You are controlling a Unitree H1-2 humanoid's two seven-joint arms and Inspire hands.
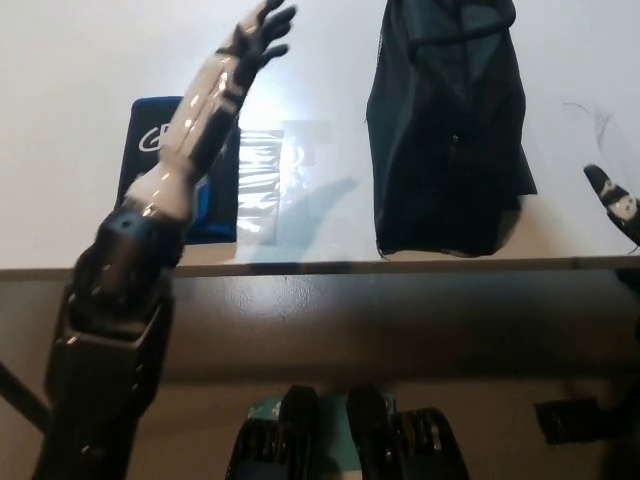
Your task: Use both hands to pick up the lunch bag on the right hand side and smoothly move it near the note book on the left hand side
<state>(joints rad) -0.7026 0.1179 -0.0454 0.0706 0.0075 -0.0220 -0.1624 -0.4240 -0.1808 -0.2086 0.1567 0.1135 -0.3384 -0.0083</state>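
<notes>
A dark lunch bag with a strap on top stands on the white table, right of the middle. A black and blue notebook case lies at the left, partly hidden by my left arm. My white left hand is raised over the table with its fingers spread, holding nothing, well left of the bag. Only the tip of my black right hand shows at the right edge, a little right of the bag's lower corner.
A clear plastic sheet lies between the notebook case and the bag. The table's front edge runs across the picture, with a brown floor below it. A thin wire lies at the far right.
</notes>
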